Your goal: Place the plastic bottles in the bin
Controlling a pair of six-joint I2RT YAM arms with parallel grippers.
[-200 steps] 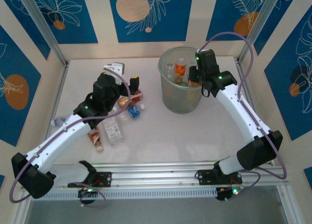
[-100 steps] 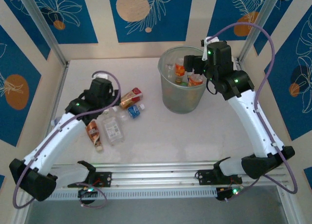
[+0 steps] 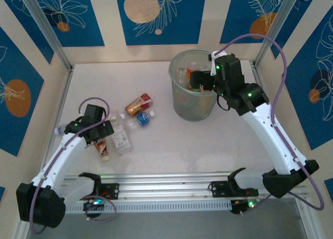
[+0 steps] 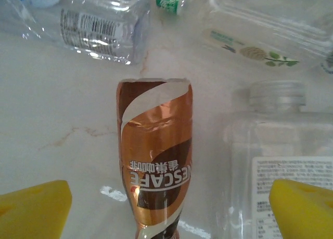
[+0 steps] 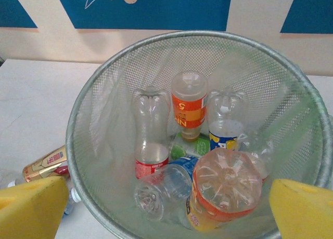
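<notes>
A brown coffee-label bottle (image 4: pixel 155 161) lies on the table between the yellow pads (image 4: pixel 34 208) of my left gripper (image 4: pixel 169 210), which is open and does not touch it. From above, the left gripper (image 3: pixel 99 132) hovers over that bottle (image 3: pixel 102 148). My right gripper (image 3: pixel 197 80) is open above the bin (image 3: pixel 192 108), with nothing between its fingers. In the right wrist view the bin (image 5: pixel 78 119) holds several plastic bottles, among them an orange-label one (image 5: pixel 189 106) and an amber one (image 5: pixel 226 189).
A clear square bottle (image 3: pixel 120 139) lies right of the brown one. A red-gold bottle (image 3: pixel 138 105) and a blue-label bottle (image 3: pixel 143 119) lie mid-table. Another clear bottle (image 3: pixel 62 129) rests by the left rail. Panel walls close in the table.
My right gripper has opened over the bin and shifted a little left. The left arm has drawn back toward the near left and now hangs over the brown bottle.
</notes>
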